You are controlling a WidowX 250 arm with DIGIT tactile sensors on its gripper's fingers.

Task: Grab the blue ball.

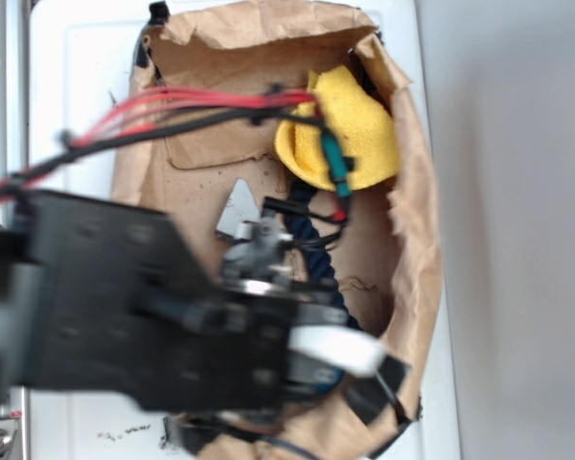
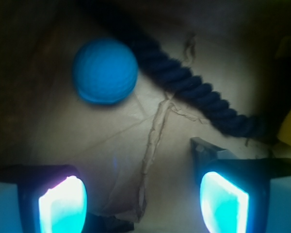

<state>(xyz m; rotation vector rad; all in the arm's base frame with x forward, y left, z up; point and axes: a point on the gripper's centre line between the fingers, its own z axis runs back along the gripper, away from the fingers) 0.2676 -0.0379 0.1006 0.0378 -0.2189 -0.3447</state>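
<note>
In the wrist view the blue ball (image 2: 105, 70), round and matte teal-blue, lies on the brown paper floor at upper left. My gripper (image 2: 143, 204) is open below it, its two glowing pads (image 2: 63, 206) wide apart at the bottom edge with only paper between them. The ball sits ahead of the left pad, well apart from both. In the exterior view the arm's black body hides the ball, and the gripper (image 1: 350, 369) hangs low inside the paper bag.
A dark navy twisted rope (image 2: 194, 90) runs diagonally right of the ball and shows in the exterior view (image 1: 311, 240). A yellow cloth (image 1: 350, 129) lies at the bag's far end. Torn brown paper walls (image 1: 417, 220) enclose the space. Red and black cables (image 1: 172, 110) cross above.
</note>
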